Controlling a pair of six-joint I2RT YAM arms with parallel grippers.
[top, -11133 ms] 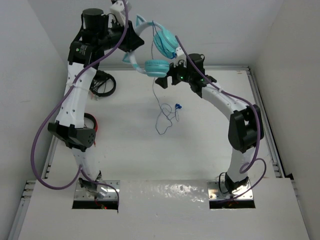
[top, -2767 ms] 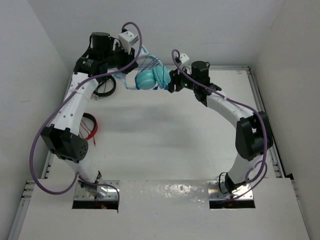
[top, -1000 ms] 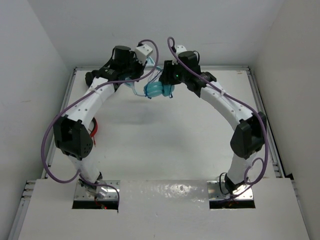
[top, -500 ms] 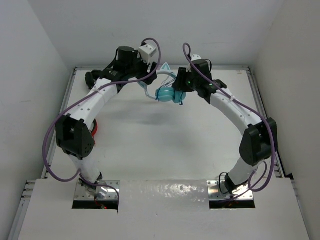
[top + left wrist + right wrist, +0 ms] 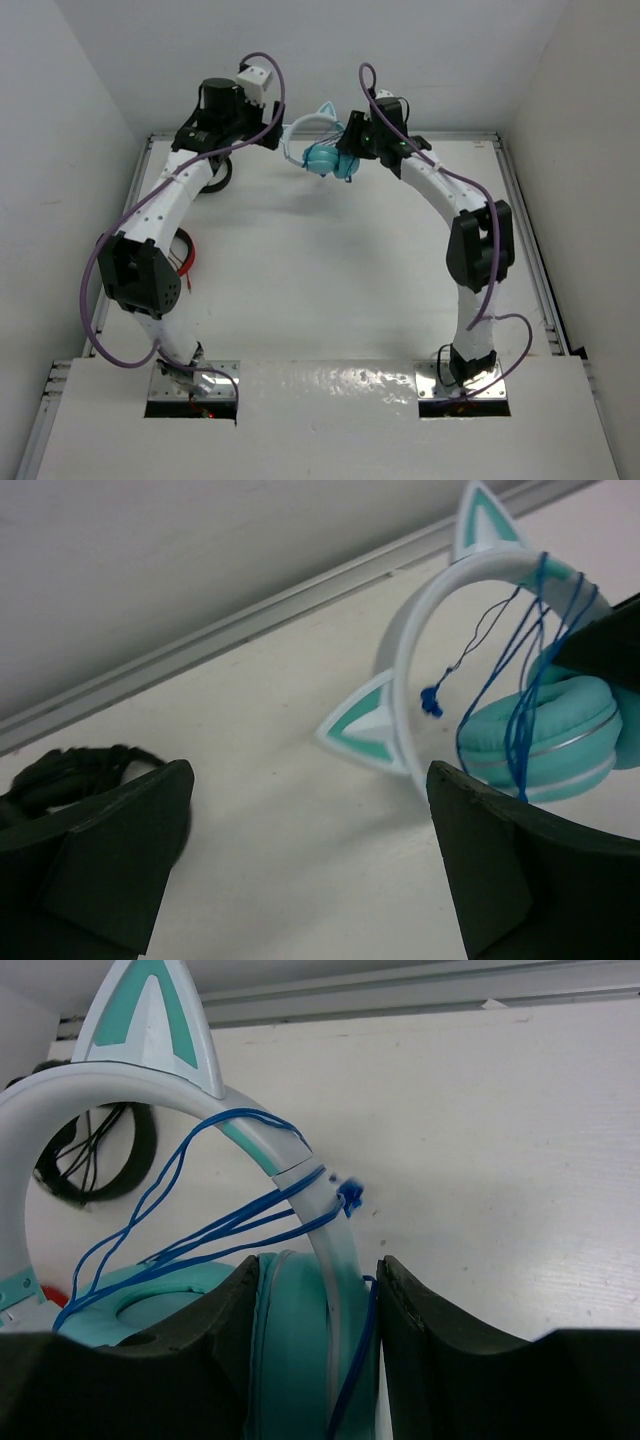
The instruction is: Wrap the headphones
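Headphones [image 5: 322, 152]: teal cups, pale cat-ear headband [image 5: 408, 670], thin blue cable [image 5: 205, 1228] looped round band and cup
Location: held at far middle of table [image 5: 330, 280]
Right gripper [image 5: 318, 1305]: pinching a cup and the band's end
Left gripper [image 5: 310, 865]: spread wide, empty, near headband

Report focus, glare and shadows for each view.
Top external: even light, glare on the glossy near plate, only faint shadows on the table. Left wrist: the left claw is dark and blurred, the headphones fairly sharp. Right wrist: the right claw is dark and soft, the blue cable crisp.
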